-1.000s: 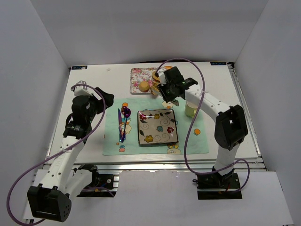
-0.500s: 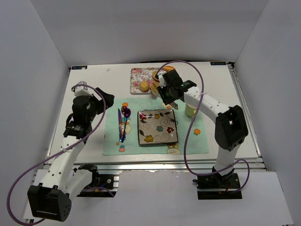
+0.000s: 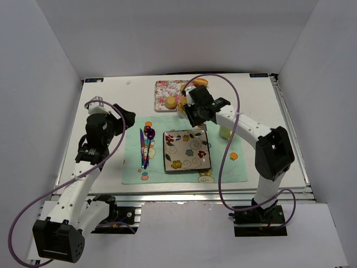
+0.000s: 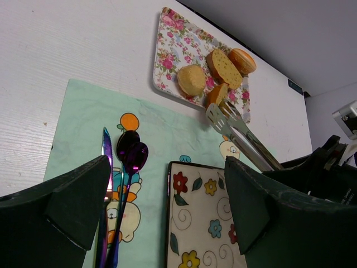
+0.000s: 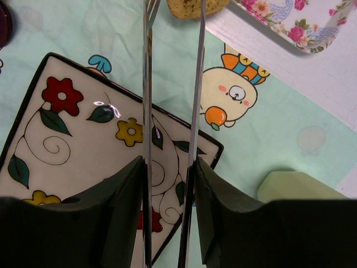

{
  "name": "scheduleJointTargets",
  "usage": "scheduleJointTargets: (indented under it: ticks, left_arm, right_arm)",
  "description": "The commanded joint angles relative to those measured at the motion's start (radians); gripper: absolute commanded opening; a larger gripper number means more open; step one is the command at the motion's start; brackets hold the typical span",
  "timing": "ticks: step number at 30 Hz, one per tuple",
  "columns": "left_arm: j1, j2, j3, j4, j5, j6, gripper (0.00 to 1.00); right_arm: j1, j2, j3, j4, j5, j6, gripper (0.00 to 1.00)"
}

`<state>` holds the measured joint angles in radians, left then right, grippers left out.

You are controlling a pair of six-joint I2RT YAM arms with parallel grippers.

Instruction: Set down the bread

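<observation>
My right gripper (image 5: 167,162) is pressed together on a pair of metal tongs (image 4: 220,120), whose two thin arms run forward from between my fingers with a gap between them. At their tips is the bread (image 5: 189,5): a small, golden-brown, speckled piece with a darker crust edge. From the left wrist it sits at the near rim of the floral tray (image 4: 167,61), right against the tong heads. I cannot tell whether the tips are squeezing it or whether it rests on the tray. Behind it on the tray lie a round pale bun (image 4: 191,80) and a larger slice (image 4: 223,66).

My left gripper (image 4: 166,167) is spread wide with nothing in it, off to the left over the table (image 3: 111,100).

Small dark stickers mark the far corners of the table, too small to read.

Beneath the tong arms is the square flowered plate (image 5: 67,128), on a pale green cartoon placemat (image 5: 268,128), just nearer than the tray. A purple spoon (image 4: 131,156) and a knife (image 4: 106,151) lie left of the plate, and a pale green object (image 5: 295,187) is to its right. White walls close in the left, far and right sides of the table.
</observation>
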<state>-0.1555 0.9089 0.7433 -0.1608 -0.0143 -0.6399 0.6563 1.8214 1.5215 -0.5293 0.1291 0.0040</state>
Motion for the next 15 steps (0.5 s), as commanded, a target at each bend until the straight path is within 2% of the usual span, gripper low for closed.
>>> scheduleJointTargets:
  ticks: [1, 5, 15]
  left_arm:
    - [-0.004, -0.024, 0.002, -0.002, -0.010, -0.001, 0.92]
    - [-0.003, -0.028, 0.001, 0.000, -0.010, -0.001, 0.93]
    - [-0.003, -0.038, -0.001, -0.002, -0.013, 0.000, 0.93]
  right_arm:
    - [0.011, -0.024, -0.007, 0.022, 0.035, 0.021, 0.45]
    - [0.012, -0.020, -0.021, 0.028, 0.066, 0.017, 0.41]
    - [0.011, -0.065, -0.050, 0.046, 0.096, 0.001, 0.08]
